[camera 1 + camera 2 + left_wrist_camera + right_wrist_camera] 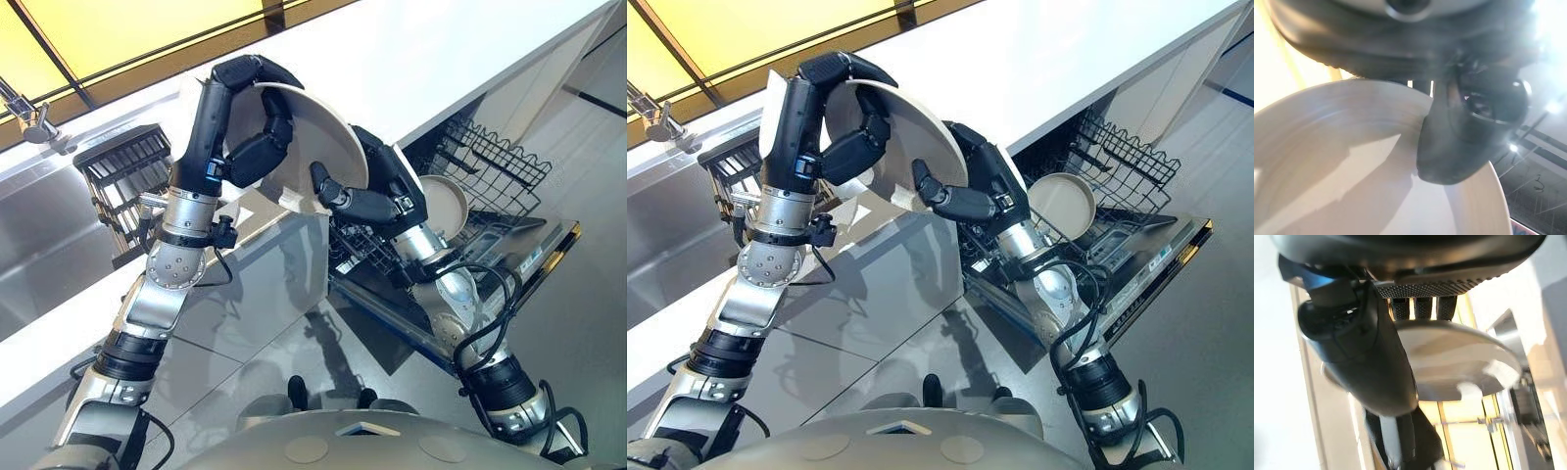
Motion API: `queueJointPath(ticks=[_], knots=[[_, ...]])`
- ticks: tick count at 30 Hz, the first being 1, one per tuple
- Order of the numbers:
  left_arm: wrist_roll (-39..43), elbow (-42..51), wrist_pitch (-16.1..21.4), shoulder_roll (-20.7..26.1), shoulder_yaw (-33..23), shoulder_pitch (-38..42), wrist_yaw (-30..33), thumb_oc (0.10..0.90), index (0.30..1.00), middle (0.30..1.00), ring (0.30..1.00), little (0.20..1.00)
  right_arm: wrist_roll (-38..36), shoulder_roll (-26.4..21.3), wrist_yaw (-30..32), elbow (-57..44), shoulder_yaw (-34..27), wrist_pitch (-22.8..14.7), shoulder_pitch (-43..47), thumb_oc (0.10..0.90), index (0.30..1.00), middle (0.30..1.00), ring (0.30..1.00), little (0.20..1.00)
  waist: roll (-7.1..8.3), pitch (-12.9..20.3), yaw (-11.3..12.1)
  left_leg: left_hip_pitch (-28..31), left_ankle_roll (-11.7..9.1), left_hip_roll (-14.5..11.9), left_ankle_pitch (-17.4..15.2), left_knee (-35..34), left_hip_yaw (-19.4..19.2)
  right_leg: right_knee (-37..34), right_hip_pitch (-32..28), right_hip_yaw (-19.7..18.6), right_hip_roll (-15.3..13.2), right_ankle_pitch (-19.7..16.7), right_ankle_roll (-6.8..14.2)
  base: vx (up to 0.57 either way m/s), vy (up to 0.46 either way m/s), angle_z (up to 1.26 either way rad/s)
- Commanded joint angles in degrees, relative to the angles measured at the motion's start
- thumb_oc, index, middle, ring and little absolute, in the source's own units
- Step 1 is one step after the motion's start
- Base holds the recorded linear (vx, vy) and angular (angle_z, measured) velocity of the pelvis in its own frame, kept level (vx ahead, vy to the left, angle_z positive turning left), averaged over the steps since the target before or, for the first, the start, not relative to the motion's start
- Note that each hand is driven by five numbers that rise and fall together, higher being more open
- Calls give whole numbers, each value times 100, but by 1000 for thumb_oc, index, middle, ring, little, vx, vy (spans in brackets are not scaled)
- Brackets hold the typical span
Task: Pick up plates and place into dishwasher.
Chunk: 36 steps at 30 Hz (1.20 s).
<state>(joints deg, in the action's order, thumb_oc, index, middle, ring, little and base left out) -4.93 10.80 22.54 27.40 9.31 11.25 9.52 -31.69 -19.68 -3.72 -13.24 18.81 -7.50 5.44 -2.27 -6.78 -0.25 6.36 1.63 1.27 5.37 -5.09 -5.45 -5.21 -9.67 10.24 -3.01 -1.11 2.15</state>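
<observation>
A cream plate (318, 132) is held upright in the air in front of the white counter, between my two hands. My left hand (250, 78) curls over its top rim, and its thumb (1459, 142) presses on the plate's face (1352, 161). My right hand (377, 191) is closing on the lower right rim, with the thumb (1366, 357) on the front and the fingers behind the plate (1459, 357). The open dishwasher's lower rack (495, 157) lies to the right, with another cream plate (446, 206) standing in it.
The dishwasher door (524, 255) is folded down below the rack. A dark dish rack (122, 176) stands in the sink behind my left arm. A steel sink (44, 245) with a faucet (29, 117) is at the far left.
</observation>
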Motion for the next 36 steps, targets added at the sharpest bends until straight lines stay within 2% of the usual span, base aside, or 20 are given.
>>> queueJointPath(ticks=[1, 3, 5, 6, 9, 10, 12, 20, 23, 24, 25, 30, 33, 36], knots=[[1468, 679, 788, -151, 204, 482, -414, 185, 373, 373, 373, 285, 120, 198, 161, -82, -376, -649, 455, 100, 300, 300, 300, 200, 34, 327, 25, 365, -38, 134, -762, 15, 30, 595, 167, 97, 335, 625, 56, 0, 0, 0], [1848, 669, 716, -206, 188, 450, -633, 328, 495, 495, 495, 428, 179, 210, 223, -68, -422, -709, 443, 100, 300, 300, 300, 200, 26, 321, 25, 360, -41, 135, -754, 11, 47, 593, 168, 96, 336, 620, 59, 0, 0, 0], [2390, 688, 501, -318, 139, 344, -952, 679, 796, 796, 796, 779, 291, 221, 324, -69, -523, -781, 394, 100, 300, 300, 300, 200, 17, 321, 32, 353, -45, 135, -748, 12, 66, 595, 171, 103, 334, 619, 60, 3, 1, 2], [2636, 686, 387, -369, 124, 286, -1114, 800, 900, 900, 900, 900, 321, 226, 353, -65, -565, -814, 367, 100, 300, 300, 300, 200, 12, 315, 33, 355, -43, 136, -745, 13, 70, 603, 174, 107, 333, 616, 61, 0, 0, 0], [3391, 654, -55, -505, 50, 79, -1615, 800, 900, 900, 900, 900, 370, 219, 453, -26, -684, -898, 291, 100, 300, 300, 300, 200, 1, 306, 44, 362, -43, 135, -742, 12, 80, 593, 159, 113, 328, 615, 59, 7, 2, 3], [3804, 629, -325, -592, 36, -42, -1830, 800, 900, 900, 900, 900, 393, 210, 509, -22, -764, -936, 242, 100, 300, 300, 300, 200, -2, 301, 47, 364, -47, 132, -741, 14, 79, 591, 155, 114, 325, 613, 62, 10, 2, 4], [4230, 551, -606, -703, 8, -211, -1985, 800, 900, 900, 900, 900, 448, 196, 606, 29, -870, -1041, 162, 100, 300, 300, 300, 200, -11, 294, 51, 367, -46, 132, -740, 15, 83, 583, 151, 110, 325, 606, 61, 8, 3, 4], [5292, -117, -1069, -997, -523, -1073, -2309, 800, 900, 900, 900, 900, 970, 99, 1309, 314, -1727, -1722, -72, 100, 300, 300, 300, 200, 2, 261, 73, 400, -42, 106, -768, 31, 33, 551, 104, 112, 324, 606, 51, 1, 0, 0], [5468, -458, -1179, -1057, -898, -1477, -2266, 800, 900, 900, 900, 900, 1546, -23, 1806, 406, -2191, -1885, -195, 100, 300, 300, 300, 200, 31, 244, 89, 409, -48, 99, -785, 31, 6, 540, 94, 107, 324, 604, 55, 0, 0, 0], [5550, -786, -1187, -1133, -1195, -1694, -2186, 800, 900, 900, 900, 900, 1869, -127, 2082, 564, -2480, -1946, -289, 100, 300, 300, 300, 200, 52, 233, 88, 408, -52, 97, -787, 35, -8, 537, 96, 81, 327, 603, 56, 0, 0, 0], [5548, -808, -1185, -1137, -1211, -1703, -2169, 800, 900, 900, 900, 900, 1873, -134, 2106, 576, -2493, -1949, -293, 100, 300, 300, 300, 200, 52, 234, 87, 409, -52, 97, -789, 35, -10, 537, 97, 79, 327, 605, 57, 0, 0, 0], [5606, -1777, -1067, -1272, -2176, -2112, -1873, 800, 900, 900, 900, 900, 2054, -331, 2415, 1259, -3260, -1655, -591, 100, 300, 300, 300, 200, 129, 201, 90, 399, -71, 80, -806, 27, -47, 518, 88, 91, 319, 624, 78, 2, -1, -1], [5575, -2182, -1068, -1328, -2597, -2202, -1662, 800, 900, 900, 900, 900, 1816, -312, 2038, 1622, -3523, -1441, -769, 100, 300, 300, 300, 200, 155, 182, 113, 384, -92, 79, -796, 24, -33, 526, 86, 145, 302, 635, 91, 10, -6, 0], [5709, -2579, -1163, -1380, -2780, -2107, -1582, 800, 900, 900, 900, 900, 2369, -386, 2065, 2025, -3455, -1290, -774, 100, 300, 300, 300, 200, 171, 157, 142, 367, -101, 93, -785, 21, 13, 538, 92, 210, 275, 638, 99, 7, 1, 1]])
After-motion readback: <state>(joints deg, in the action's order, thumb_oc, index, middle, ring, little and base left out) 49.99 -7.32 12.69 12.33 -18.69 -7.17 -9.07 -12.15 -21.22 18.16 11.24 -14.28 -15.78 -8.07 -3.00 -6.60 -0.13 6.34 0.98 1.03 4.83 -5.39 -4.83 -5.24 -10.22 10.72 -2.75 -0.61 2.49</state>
